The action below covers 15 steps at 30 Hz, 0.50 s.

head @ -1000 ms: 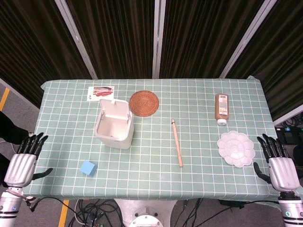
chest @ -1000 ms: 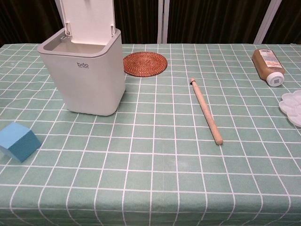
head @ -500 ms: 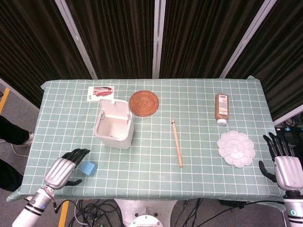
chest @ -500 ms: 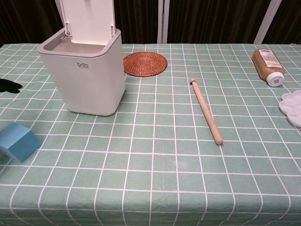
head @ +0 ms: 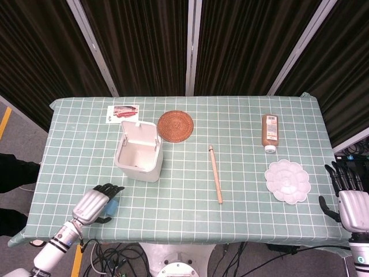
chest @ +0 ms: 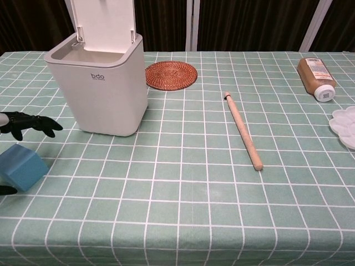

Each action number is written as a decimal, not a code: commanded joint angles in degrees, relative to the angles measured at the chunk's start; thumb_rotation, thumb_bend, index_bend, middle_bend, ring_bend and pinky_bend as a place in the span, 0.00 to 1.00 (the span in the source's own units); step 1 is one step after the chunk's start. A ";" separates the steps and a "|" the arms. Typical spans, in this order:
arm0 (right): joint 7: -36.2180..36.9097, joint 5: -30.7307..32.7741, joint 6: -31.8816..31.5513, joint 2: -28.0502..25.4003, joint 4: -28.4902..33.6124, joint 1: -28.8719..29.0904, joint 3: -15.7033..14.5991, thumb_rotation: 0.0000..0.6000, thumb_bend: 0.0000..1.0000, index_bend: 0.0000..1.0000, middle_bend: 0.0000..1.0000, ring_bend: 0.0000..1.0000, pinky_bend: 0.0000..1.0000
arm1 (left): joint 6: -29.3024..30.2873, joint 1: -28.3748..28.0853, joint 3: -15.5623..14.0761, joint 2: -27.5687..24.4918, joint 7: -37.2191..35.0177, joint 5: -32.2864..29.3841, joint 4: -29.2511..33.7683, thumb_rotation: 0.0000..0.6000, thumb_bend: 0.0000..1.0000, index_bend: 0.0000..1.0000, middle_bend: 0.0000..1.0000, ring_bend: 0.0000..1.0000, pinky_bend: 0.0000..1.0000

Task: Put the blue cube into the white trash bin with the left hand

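Dark curtains are closing off the back of the scene, and we are working over a table (head: 259, 115) under a green checked cloth. Our left hand (head: 95, 205) is now hanging right over the blue cube (head: 111, 206), where half a second ago it was only just reaching the cube's left side, and a second ago it was sitting off the table's left edge. Its fingers (chest: 33, 122) are spreading above the cube with the thumb low on the near side, so we are bracketing the cube but not yet gripping it, as far as we can judge. The blue cube is resting on the cloth near the front left corner, apart from the white trash bin (head: 138, 153), which is standing further back with its lid up. That means we are finishing the reach, and the closing, lifting and carrying are all still waiting. Further out, a wooden stick (head: 215, 174) is lying mid-table. Our right hand (head: 351, 202) is idling off the right edge, fingers apart, holding nothing.
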<state>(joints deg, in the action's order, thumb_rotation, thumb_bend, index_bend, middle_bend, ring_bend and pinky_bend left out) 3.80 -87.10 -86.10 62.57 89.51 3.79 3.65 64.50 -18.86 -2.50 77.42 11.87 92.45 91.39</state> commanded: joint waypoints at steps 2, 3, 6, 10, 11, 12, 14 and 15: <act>0.01 0.03 0.17 0.06 -0.02 0.07 -0.01 1.00 0.32 0.00 0.00 0.00 0.00 | 0.51 -0.13 -0.05 0.60 0.24 -0.14 -1.02 1.00 0.06 0.27 0.32 0.27 0.44; 0.00 0.01 0.20 0.07 -0.01 0.09 -0.02 1.00 0.32 0.00 0.00 0.00 0.00 | 0.64 -0.13 -0.12 0.78 0.24 -0.11 -1.30 1.00 0.06 0.28 0.33 0.29 0.46; -0.11 -0.13 0.12 0.07 0.10 0.11 -0.01 1.00 0.32 0.00 0.00 0.00 0.00 | 1.65 -0.14 -0.35 1.58 -0.52 0.64 -2.55 1.00 0.08 0.33 0.37 0.33 0.51; -0.17 -0.08 0.10 -0.03 0.25 0.07 -0.01 1.00 0.32 0.00 0.00 0.00 0.00 | 3.37 -0.16 -0.61 2.88 -1.69 2.12 -4.60 1.00 0.11 0.40 0.44 0.38 0.56; -0.17 -0.13 0.09 -0.07 0.29 0.07 -0.03 1.00 0.32 0.00 0.00 0.00 0.00 | 3.86 -0.09 -0.59 3.33 -1.73 2.29 -5.28 1.00 0.12 0.42 0.46 0.40 0.58; -0.16 -0.18 0.09 -0.10 0.32 0.07 -0.04 1.00 0.33 0.00 0.00 0.00 0.00 | 4.01 -0.08 -0.59 3.63 -1.77 2.26 -5.71 1.00 0.14 0.44 0.48 0.42 0.59; -0.16 -0.23 0.10 -0.15 0.37 0.06 -0.09 1.00 0.32 0.00 0.00 0.00 0.00 | 3.97 -0.14 -0.58 3.98 -2.04 1.90 -6.23 1.00 0.16 0.48 0.51 0.45 0.62; -0.16 -0.22 0.12 -0.17 0.38 0.05 -0.11 1.00 0.32 0.00 0.00 0.00 0.00 | 3.97 -0.17 -0.56 4.06 -2.05 1.78 -6.39 1.00 0.18 0.49 0.52 0.47 0.64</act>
<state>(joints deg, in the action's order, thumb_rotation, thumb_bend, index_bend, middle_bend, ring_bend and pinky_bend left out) 3.64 -87.31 -85.98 62.41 89.88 3.84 3.54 68.43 -19.01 -3.06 81.40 9.87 94.29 85.06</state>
